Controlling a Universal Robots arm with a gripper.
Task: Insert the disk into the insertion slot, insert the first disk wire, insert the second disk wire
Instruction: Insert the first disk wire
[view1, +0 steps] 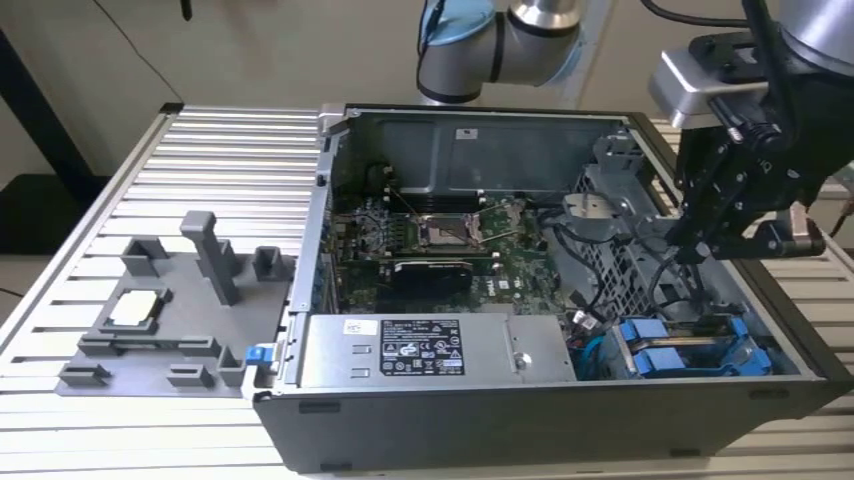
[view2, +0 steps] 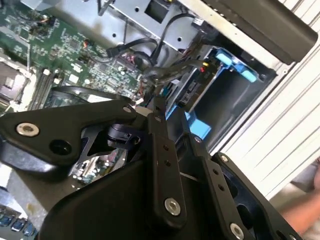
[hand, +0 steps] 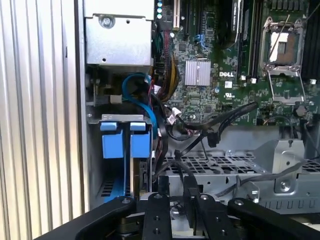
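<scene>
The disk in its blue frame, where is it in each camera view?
Exterior view: disk at the exterior view's right, beside the power supply.
First wrist view: disk beside the black cables.
Second wrist view: disk against the black case wall.
Shared landmark: green motherboard.

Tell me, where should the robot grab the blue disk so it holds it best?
Probably the blue end handle of the disk. It is the part that pokes out of the grey drive cage; the rest sits sunk inside it. Come from the open side of the case, facing the handle, and pinch across its outer flat sides.
</scene>
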